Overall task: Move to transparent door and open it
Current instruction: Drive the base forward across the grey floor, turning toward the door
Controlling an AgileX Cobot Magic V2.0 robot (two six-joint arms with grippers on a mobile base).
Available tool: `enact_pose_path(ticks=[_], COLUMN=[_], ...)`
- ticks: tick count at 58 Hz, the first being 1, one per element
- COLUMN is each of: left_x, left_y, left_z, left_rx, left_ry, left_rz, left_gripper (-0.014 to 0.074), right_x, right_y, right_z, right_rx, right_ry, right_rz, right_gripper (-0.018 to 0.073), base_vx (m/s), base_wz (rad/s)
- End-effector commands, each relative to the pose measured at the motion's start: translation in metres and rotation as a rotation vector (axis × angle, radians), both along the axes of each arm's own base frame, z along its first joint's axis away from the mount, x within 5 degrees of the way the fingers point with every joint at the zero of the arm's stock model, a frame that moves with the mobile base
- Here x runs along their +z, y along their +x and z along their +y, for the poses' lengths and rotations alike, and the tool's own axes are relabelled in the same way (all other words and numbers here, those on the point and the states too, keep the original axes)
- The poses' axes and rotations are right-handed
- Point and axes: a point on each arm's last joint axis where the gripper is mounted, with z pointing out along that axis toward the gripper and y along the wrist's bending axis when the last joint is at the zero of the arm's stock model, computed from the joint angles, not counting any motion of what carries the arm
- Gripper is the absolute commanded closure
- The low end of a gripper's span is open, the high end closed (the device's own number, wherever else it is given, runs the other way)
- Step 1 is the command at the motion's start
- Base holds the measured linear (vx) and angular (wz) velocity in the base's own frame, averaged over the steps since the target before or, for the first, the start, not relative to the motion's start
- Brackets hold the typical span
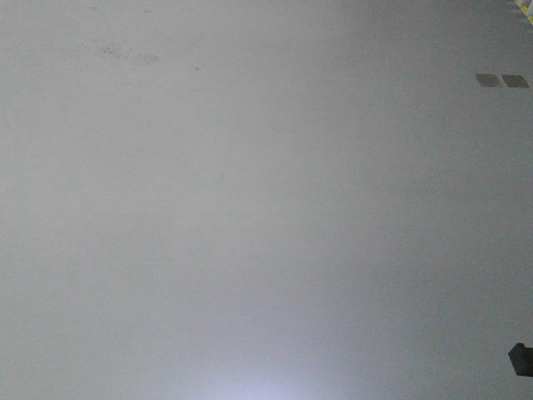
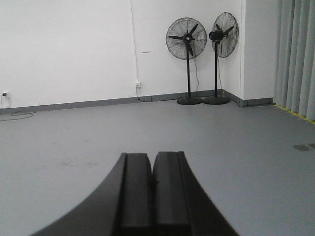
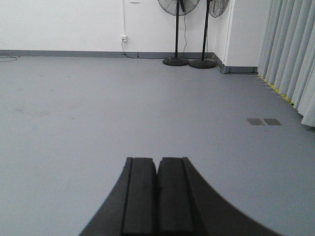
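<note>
Search phase, by my reading: door shows in none of the three views, so the base has yet to find and face it. Next move calls for turning or driving until a white-framed glass panel with a pull handle comes into sight. Only then does either arm have work.

Left to right:

- Wall [image 2: 64, 49]: white, flat, matt, grey skirting at its foot.
- Outlet [image 2: 138, 85]: low on the wall, a thin conduit running straight up from it.
- Two pedestal fans [image 2: 187, 39]: black, round wire cages on slim poles and disc bases, side by side in the corner.
- Curtain [image 2: 295, 54]: pale grey, hanging in soft vertical folds, yellow strip along its foot.
- Floor [image 1: 250, 208]: smooth grey, faintly scuffed, with two small dark square patches [image 3: 264, 121] near the curtain.
- Small black object [image 1: 520, 360]: at the front view's lower right edge; cannot tell what it is.

Left pincer [image 2: 153, 157]: black, long grooved jaws pressed together, nothing between. Right pincer [image 3: 157, 160]: same build, jaws closed flush, empty.
</note>
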Motion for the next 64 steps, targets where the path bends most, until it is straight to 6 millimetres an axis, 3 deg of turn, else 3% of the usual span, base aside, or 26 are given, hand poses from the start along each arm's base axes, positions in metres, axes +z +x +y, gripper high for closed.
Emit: enact_pose_path(ticks=[1, 64], left_x=[-0.0023, -0.0023], left_y=[-0.0003, -0.0003], left_z=[-0.0002, -0.0002], left_rx=[-0.006, -0.006], left_ry=[-0.026, -0.026], left_rz=[-0.061, -0.061], left_gripper=[0.0602, 0.0602], right_x=[0.004, 0.0039], right_y=[-0.0001, -0.0001], right_z=[0.0003, 0.0003], right_rx=[0.001, 0.001], right_ry=[-0.006, -0.006], right_rz=[-0.086, -0.086], right_gripper=[0.0564, 0.0564], base_vx=[0.49, 0.52], base_wz=[0.03, 0.17])
